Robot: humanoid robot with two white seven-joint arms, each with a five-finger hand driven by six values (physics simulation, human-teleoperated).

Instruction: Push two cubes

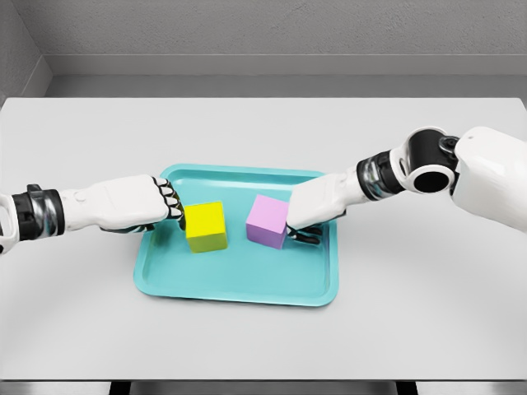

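Left hand (152, 204) lies flat and knuckle-forward over the 9 o'clock rim of the teal tray (239, 288), its dark-jointed fingers (170, 200) curled into a loose fist that grips nothing and presses against the left face of the yellow cube (206, 226). Right hand (317, 212) comes in from 3 o'clock, its fingers likewise folded under and holding nothing, touching the right side of the pink cube (268, 221). Both cubes sit on the tray floor near its centre, the yellow one toward 9 o'clock and the pink one toward 3 o'clock, just apart with a strip of teal between them. Neither has a long axis — they are plain, matte, sharp-edged blocks, each turned slightly so its faces are not square to the tray's rim. The tray is a shallow rounded rectangle with a raised lip, its long side running 9 to 3, resting on a smooth pale grey table (263, 132).
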